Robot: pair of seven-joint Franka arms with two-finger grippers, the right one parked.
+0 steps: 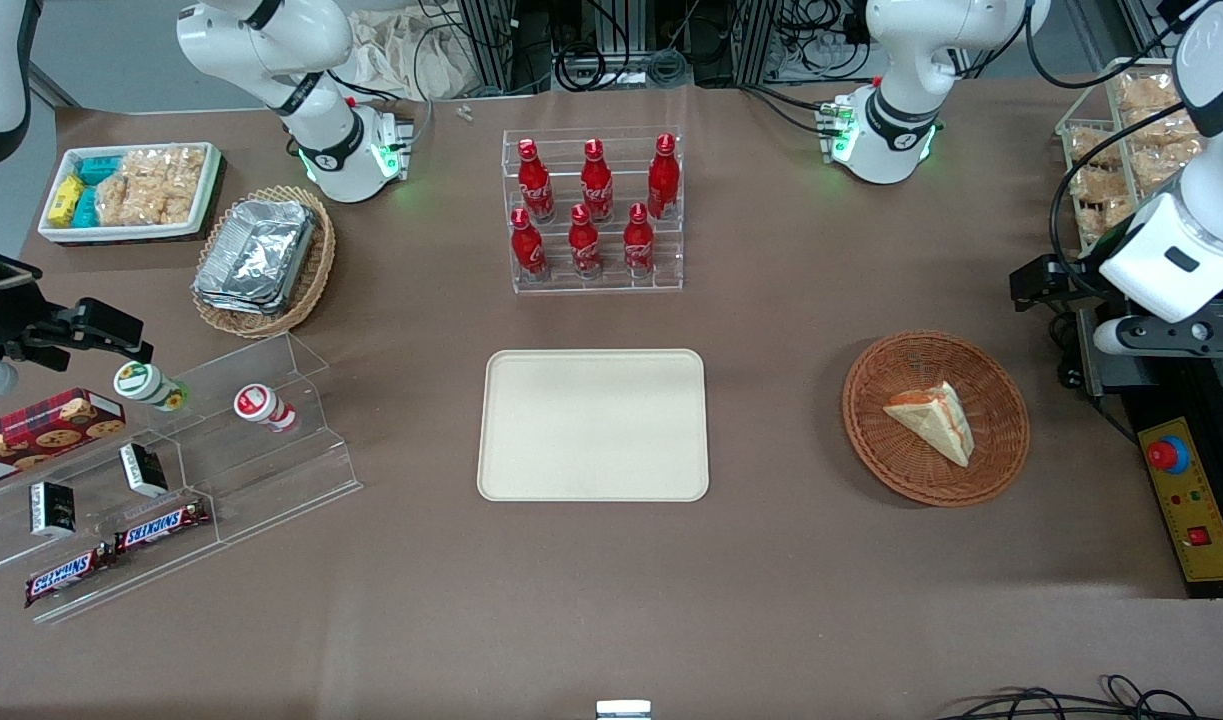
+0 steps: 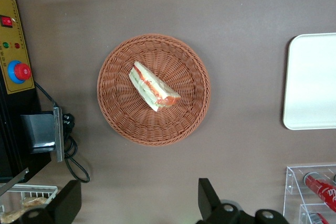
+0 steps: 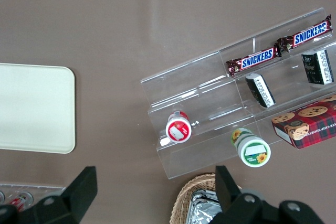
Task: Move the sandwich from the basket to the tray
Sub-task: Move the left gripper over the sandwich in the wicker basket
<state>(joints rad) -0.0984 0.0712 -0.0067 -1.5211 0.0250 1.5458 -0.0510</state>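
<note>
**While the sandwich sits in its basket, the gripper hangs wide open**

Since someone will ask: it's a brown-covered table (image 1: 771, 600), with cables and metal framing along the upper edge of the front frame.

Count is one cream tray (image 1: 591, 425) mid-frame, one reddish wicker basket (image 1: 871, 440) toward the working arm's end, and one sandwich (image 1: 929, 420) lying in that basket. Six red Coca-Cola bottles (image 1: 596, 210) stand in a clear rack in the upper middle. Two Snickers bars (image 1: 161, 525) lie toward the parked arm's end.

The sandwich's long axis runs diagonally across the basket, narrow corner aimed at the lower edge of the front frame.

The left gripper (image 2: 137, 184) hangs over the table near the basket, fingers spread wide, holding nothing.
</note>
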